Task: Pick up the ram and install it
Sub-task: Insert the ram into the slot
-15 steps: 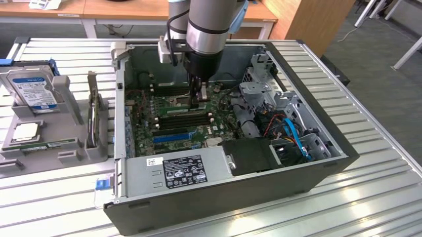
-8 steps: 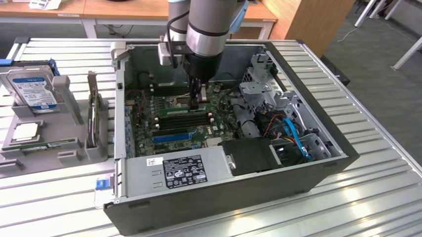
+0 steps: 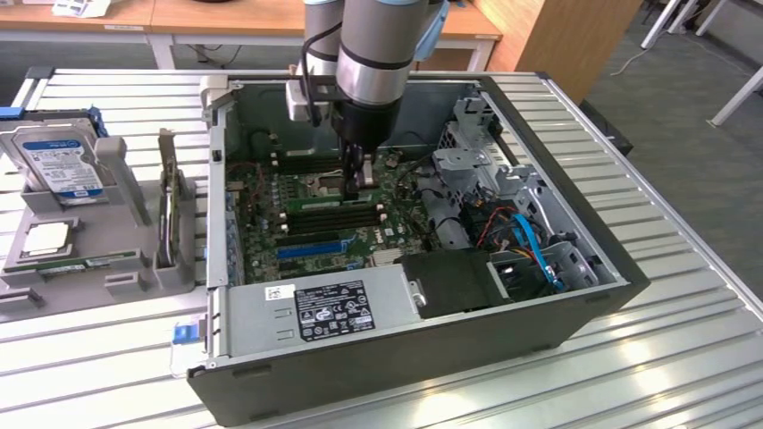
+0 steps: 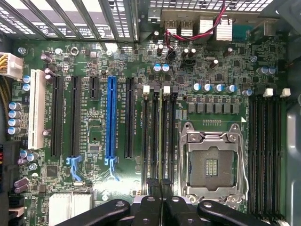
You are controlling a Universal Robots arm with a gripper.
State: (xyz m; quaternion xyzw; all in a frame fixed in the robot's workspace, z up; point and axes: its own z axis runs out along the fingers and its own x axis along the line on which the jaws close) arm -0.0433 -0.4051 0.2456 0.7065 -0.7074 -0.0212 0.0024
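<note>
An open desktop computer case (image 3: 584,290) lies on its side on a slatted metal table (image 3: 680,357), with its motherboard (image 3: 313,192) facing up. A grey robot arm (image 3: 375,54) reaches straight down into the case, and its gripper (image 3: 361,183) sits low over the board's middle, among the memory slots. In the wrist view the gripper (image 4: 161,207) has its two black fingers (image 4: 146,203) drawn almost together. They appear to pinch a thin, greenish strip seen edge-on, most likely the ram (image 4: 162,136), though so little of it shows that this is not certain. The strip runs along the bank of four black memory slots (image 4: 154,136), in line with them. That bank lies between a long blue expansion slot (image 4: 111,117) and the empty silver processor socket (image 4: 211,165). Whether the strip is seated in a slot or just above one cannot be told. A second bank of black slots (image 4: 265,150) lies on the far side of the socket. On the exterior view's left, well apart from the gripper, a grey tray (image 3: 120,277) holds a blue-labelled hard drive (image 3: 60,165) and a square silver processor chip (image 3: 48,237). A grey power supply (image 3: 334,308) fills the near end of the case.
</note>
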